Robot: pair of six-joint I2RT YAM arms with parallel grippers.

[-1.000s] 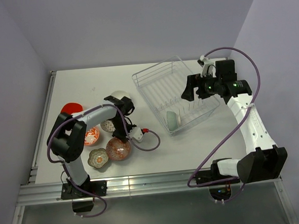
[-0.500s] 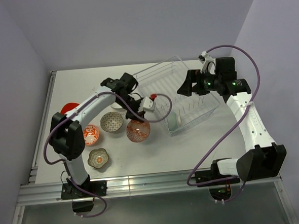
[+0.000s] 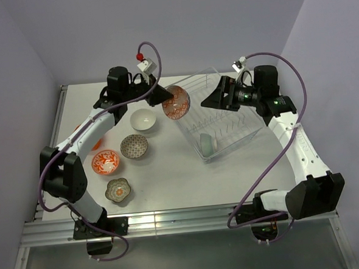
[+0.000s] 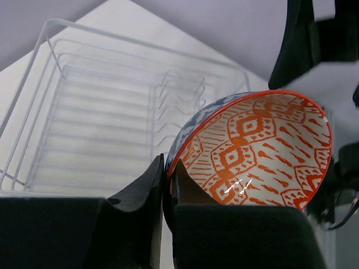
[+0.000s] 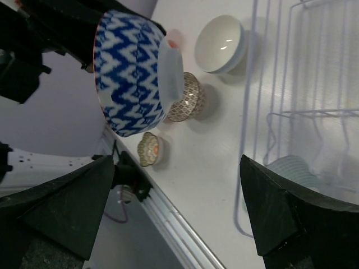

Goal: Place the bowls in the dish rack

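Note:
My left gripper [image 3: 163, 97] is shut on the rim of the red-pink patterned bowl [image 3: 176, 102] and holds it in the air, tilted on edge, by the far-left end of the clear dish rack [image 3: 227, 116]. In the left wrist view the bowl [image 4: 258, 151] has an orange pattern inside; the right wrist view shows its blue zigzag outside [image 5: 132, 84]. My right gripper [image 3: 210, 100] is open and empty above the rack, facing the bowl. A pale teal bowl [image 3: 207, 144] stands in the rack's front end. The white [image 3: 144, 119], grey-patterned [image 3: 134, 146], orange-white [image 3: 104, 162] and olive flower [image 3: 119, 189] bowls sit on the table.
The plain orange-red bowl [image 3: 95, 142] is mostly hidden under my left arm. The left arm's cable loops high above the table's far edge. Walls close in the table at the back, left and right. A metal rail [image 3: 172, 220] runs along the near edge.
My left gripper has lifted the red-pink patterned bowl from among the table bowls and carried it up and back to the rack's left end. My right gripper has shifted slightly left.

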